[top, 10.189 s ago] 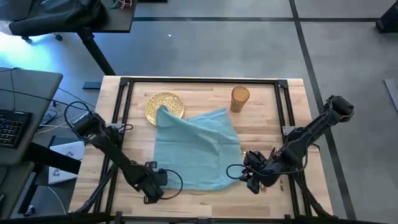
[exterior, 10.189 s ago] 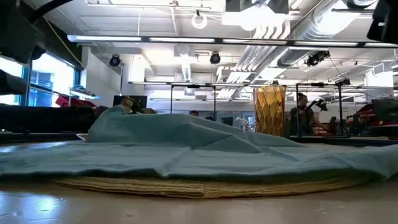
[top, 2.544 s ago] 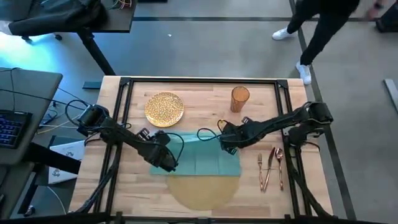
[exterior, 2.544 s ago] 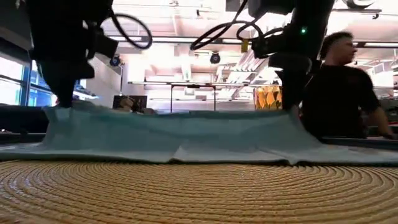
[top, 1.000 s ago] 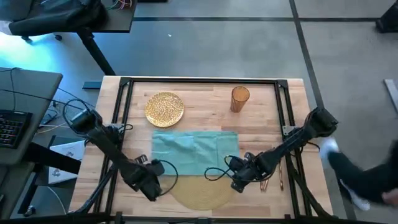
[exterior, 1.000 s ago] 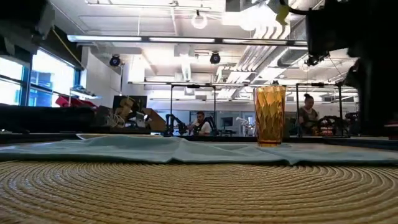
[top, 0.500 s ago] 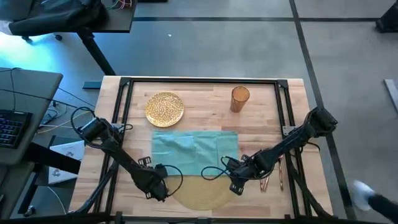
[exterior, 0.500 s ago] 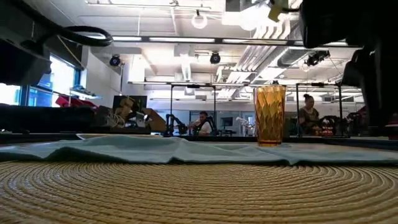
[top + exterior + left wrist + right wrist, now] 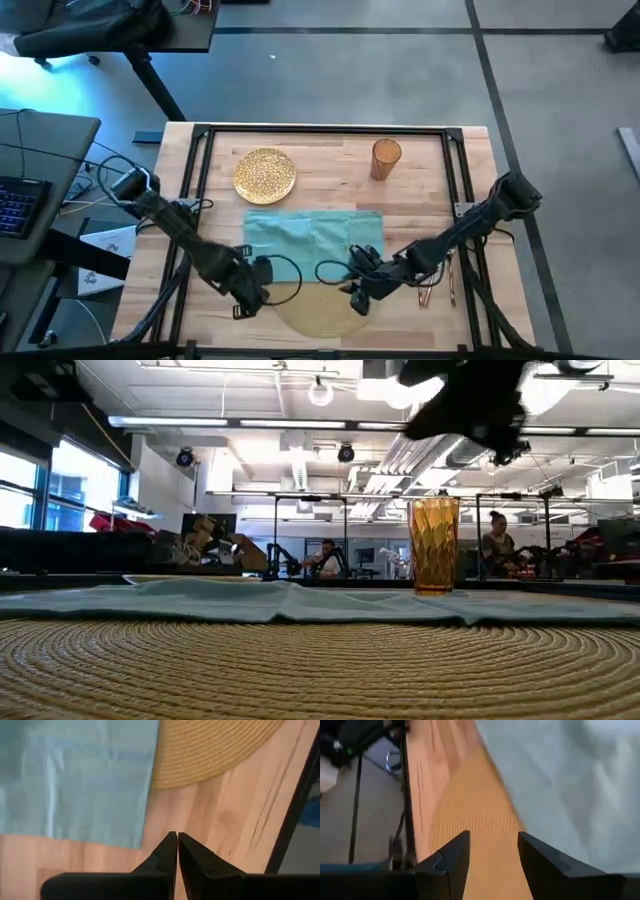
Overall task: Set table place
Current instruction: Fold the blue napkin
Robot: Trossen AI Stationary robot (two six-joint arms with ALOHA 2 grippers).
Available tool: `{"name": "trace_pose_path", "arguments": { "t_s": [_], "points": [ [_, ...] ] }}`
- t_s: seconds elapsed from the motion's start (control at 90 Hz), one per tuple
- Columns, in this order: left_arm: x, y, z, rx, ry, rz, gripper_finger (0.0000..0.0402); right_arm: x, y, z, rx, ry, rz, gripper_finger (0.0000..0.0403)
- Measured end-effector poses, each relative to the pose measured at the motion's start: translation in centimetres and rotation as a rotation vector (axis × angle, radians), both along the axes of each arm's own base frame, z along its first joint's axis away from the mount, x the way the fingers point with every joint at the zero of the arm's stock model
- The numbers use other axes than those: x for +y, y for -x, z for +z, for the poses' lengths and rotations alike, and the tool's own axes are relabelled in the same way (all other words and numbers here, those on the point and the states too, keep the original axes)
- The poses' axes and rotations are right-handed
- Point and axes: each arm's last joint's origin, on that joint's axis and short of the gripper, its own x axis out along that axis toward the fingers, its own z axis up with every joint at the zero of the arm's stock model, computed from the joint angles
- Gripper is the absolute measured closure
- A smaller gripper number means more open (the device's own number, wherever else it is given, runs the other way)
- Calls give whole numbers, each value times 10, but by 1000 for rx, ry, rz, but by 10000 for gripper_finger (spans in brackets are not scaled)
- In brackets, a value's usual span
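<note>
**A:** Where is everything on the bench (image 9: 470, 160)?

**B:** The teal napkin (image 9: 312, 243) lies flat in the middle, over the far part of the round woven placemat (image 9: 318, 310). The gold plate (image 9: 265, 174) and the amber tumbler (image 9: 386, 158) stand at the far side. The copper cutlery (image 9: 438, 272) lies to the right, partly hidden by the arm.

**A:** How will the napkin feel to pick up?

**B:** I think soft and floppy, so pinch it at a corner or edge. The plate looks hard and breakable (grab its rim). The tumbler could tip.

**A:** Is anything in the tumbler or on the plate?

**B:** Both look empty.

**A:** And the grippers?

**B:** The left gripper (image 9: 177, 851) is closed on nothing, over bare wood by the napkin's near left corner. The right gripper (image 9: 492, 851) is open and empty, above the placemat by the napkin's near edge.
</note>
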Motion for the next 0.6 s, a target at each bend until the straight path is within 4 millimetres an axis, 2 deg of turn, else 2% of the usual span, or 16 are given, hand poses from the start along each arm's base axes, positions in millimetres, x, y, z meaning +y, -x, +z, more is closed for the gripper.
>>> {"name": "trace_pose_path", "arguments": {
  "t_s": [0.1, 0.222, 0.433, 0.522, 0.6],
  "points": [
    [-3, 2, -3, -42, -44, -116, 394, -4, -9, 0, -48, -17, -12, 254],
    [-1, 8, -29, -22, -75, -226, 356, -8, -12, 0, -42, -49, -6, 254],
    [20, 28, -76, 94, -115, -144, 275, 3, -18, 22, -107, -102, -12, 254],
    [20, 29, -92, 47, -56, -189, 266, 5, -21, 34, -145, -107, -7, 254],
    [22, 31, -101, 14, -41, -204, 274, 6, -24, 42, -157, -109, -13, 254]
  ]
}}
